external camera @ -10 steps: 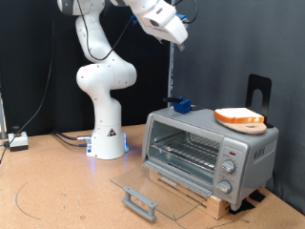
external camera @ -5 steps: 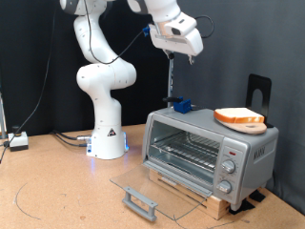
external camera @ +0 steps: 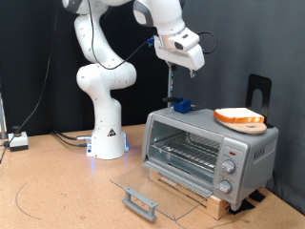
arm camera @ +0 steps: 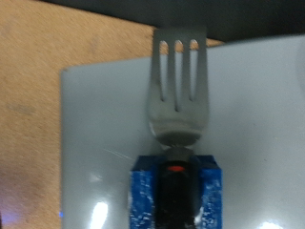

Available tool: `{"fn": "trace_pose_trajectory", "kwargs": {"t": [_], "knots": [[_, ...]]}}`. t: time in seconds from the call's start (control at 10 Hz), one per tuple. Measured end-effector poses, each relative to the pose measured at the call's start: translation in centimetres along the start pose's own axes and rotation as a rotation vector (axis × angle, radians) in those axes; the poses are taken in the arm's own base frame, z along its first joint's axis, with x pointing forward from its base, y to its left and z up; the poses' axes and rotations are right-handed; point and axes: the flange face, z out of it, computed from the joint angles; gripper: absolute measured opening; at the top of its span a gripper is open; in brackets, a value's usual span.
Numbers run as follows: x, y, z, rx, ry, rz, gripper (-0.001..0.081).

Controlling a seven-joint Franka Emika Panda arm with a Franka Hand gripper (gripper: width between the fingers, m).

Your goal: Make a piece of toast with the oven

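**A:** ok so where's the arm at?

**B:** Up high. The gripper [external camera: 188, 59] hangs well above the oven [external camera: 210, 151], over the end of its roof away from the knobs. A fork [external camera: 172, 84] lies level below the jaws in the exterior view, held by its handle in a blue holder [external camera: 181, 104] on the oven's roof. The wrist view looks straight at the fork [arm camera: 178, 91] and the blue holder [arm camera: 175, 194], with the silver oven top [arm camera: 95, 124] behind them.

**A:** jaws open or shut?

**B:** Open. The fingers are small in the exterior view and don't show in the wrist view. Nothing visibly between them.

**A:** and the toast?

**B:** The piece of toast [external camera: 239, 117] lies on the oven's roof, off to the side of the jaws and well below them, at the knob end (on what looks like a round tan board, hard to separate the two). The oven door [external camera: 157, 192] is dropped fully open, flat toward the worktop [external camera: 57, 191], grey handle [external camera: 139, 201] at its edge, wire rack [external camera: 187, 148] bare.
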Motion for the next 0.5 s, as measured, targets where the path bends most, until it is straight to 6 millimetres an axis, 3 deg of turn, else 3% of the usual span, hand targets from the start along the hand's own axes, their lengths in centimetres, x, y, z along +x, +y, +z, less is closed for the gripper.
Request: {"fn": "trace_pose_trajectory", "kwargs": {"t": [0.5], "knots": [[-1.6,1.3,4.1,-0.056,-0.035,-0.035,0.0804]]}}
